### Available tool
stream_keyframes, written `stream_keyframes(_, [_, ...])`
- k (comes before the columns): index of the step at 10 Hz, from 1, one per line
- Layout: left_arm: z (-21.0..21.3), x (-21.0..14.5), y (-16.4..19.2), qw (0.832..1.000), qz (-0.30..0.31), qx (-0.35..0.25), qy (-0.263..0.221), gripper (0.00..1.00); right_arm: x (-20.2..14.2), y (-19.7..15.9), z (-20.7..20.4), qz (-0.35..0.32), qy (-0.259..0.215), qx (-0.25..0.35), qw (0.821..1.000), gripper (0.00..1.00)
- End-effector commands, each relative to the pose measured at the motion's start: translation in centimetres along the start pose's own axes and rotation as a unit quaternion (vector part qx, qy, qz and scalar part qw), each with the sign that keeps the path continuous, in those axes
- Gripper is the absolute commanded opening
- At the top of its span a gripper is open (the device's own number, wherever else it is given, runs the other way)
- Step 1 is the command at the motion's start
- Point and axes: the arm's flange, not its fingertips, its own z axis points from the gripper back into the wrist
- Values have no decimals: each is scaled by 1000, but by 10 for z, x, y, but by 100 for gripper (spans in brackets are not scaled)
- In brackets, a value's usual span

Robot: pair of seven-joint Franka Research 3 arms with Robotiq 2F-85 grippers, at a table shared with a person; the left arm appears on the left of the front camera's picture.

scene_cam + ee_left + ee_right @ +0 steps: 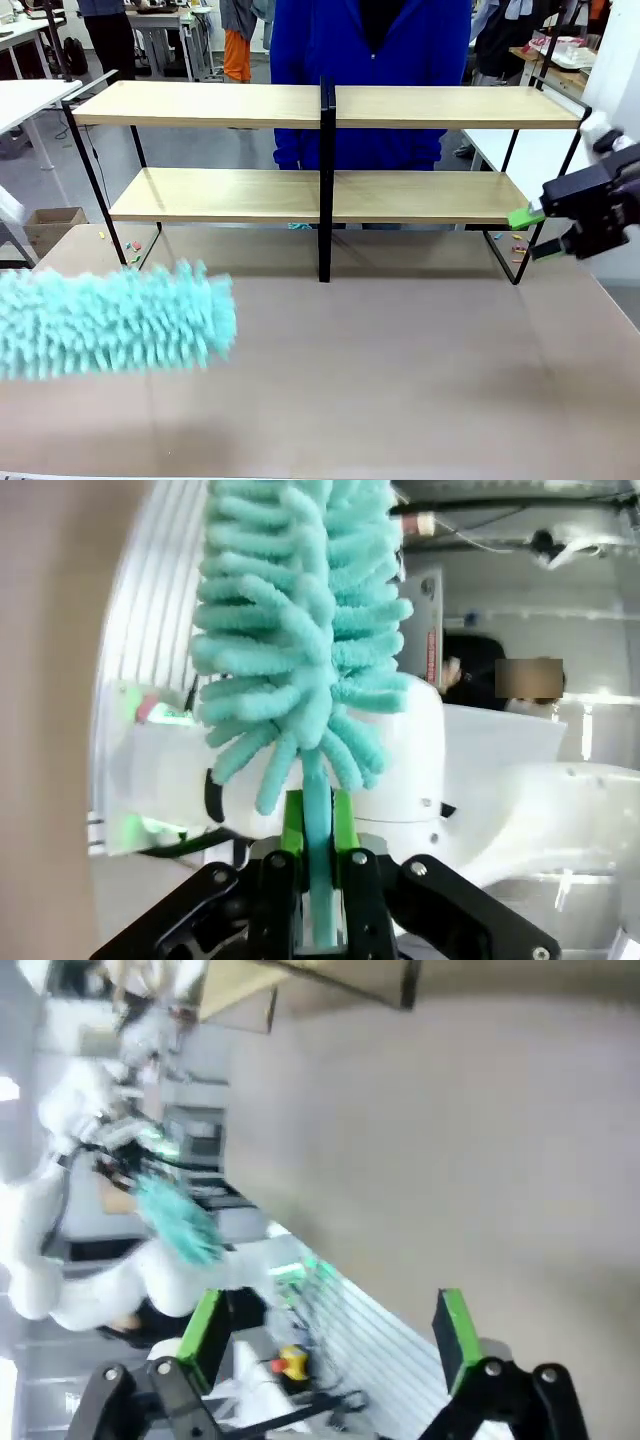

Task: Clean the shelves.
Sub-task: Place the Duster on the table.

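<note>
The shelves (250,193) are two long pale wooden boards in a thin black frame with a black centre post, standing across the far half of the table. A fluffy turquoise duster (110,318) hangs low over the table's front left, below and in front of the lower board. In the left wrist view my left gripper (318,880) is shut on the duster (300,610) by its thin turquoise handle, green pads pressing both sides. My right gripper (535,235) hovers at the right end of the shelves, open and empty; its green pads (455,1335) stand wide apart in the right wrist view.
A person in a blue top (370,60) stands behind the shelves. The grey-brown table (400,380) stretches in front of them. Small bits lie on the table near the frame's left foot (130,250) and right foot (517,255). A cardboard box (50,225) sits on the floor at left.
</note>
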Motion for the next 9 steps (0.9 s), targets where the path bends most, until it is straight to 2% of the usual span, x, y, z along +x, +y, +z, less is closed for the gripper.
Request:
stream_keyframes(1, [-16, 32, 28, 998, 28, 24, 54, 13, -43, -52, -6, -78, -6, 36, 996, 100])
stream_keyframes(2, [-28, 54, 46, 997, 44, 62, 21, 13, -41, -61, 9, -74, -32, 38, 996, 100])
stream_keyframes(3, [-31, 73, 55, 991, 54, 118, -36, 13, 2, -30, 0, -55, 4, 25, 998, 100])
stream_keyframes(4, [-31, 82, 58, 989, 55, 131, -50, 13, 2, -30, 0, -55, 4, 25, 998, 100])
stream_keyframes(8, [-30, 100, 61, 982, 62, 167, -57, 13, 2, -30, 0, -55, 4, 25, 998, 100])
stream_keyframes(9, [-26, 99, 61, 977, 65, 189, -71, 68, 2, -30, 0, -55, 4, 25, 998, 100])
